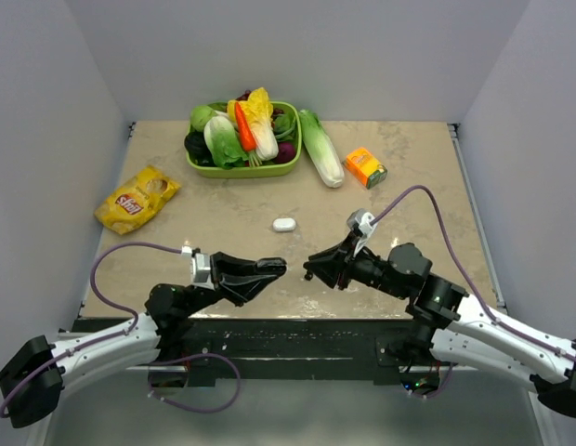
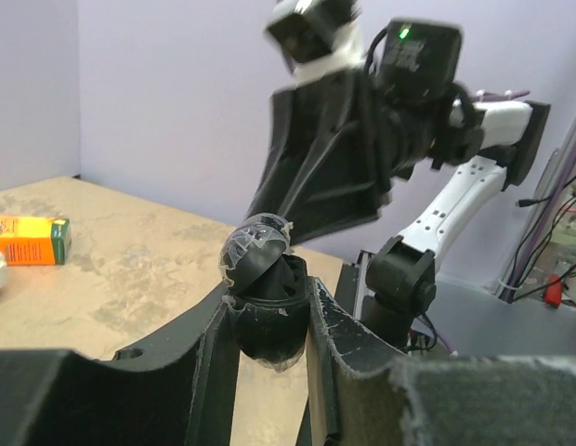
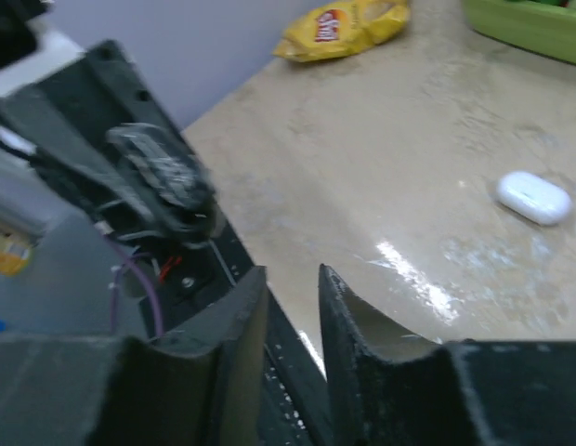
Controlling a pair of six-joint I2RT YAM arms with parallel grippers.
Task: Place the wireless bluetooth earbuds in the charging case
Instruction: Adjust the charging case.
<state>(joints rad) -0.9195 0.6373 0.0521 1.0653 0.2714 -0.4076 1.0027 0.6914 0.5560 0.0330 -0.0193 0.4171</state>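
Note:
My left gripper point(image 1: 272, 268) is shut on a small black charging case point(image 2: 266, 321) and holds it above the table's near edge. The case's lid point(image 2: 255, 245) stands hinged open; its inside is dark and I cannot make out a bud in it. My right gripper point(image 1: 312, 270) faces it from the right, its tip just beside the open lid in the left wrist view point(image 2: 318, 177). Its jaws stand a narrow gap apart with nothing between them point(image 3: 293, 279). A closed white charging case point(image 1: 284, 224) lies on the table point(image 3: 534, 197). A small dark earbud shows by my right gripper's fingertips.
A green basket point(image 1: 293, 163) of vegetables stands at the back, a pale cabbage point(image 1: 321, 149) and an orange box point(image 1: 365, 167) to its right. A yellow chip bag point(image 1: 136, 198) lies at the left. Walls close in on both sides.

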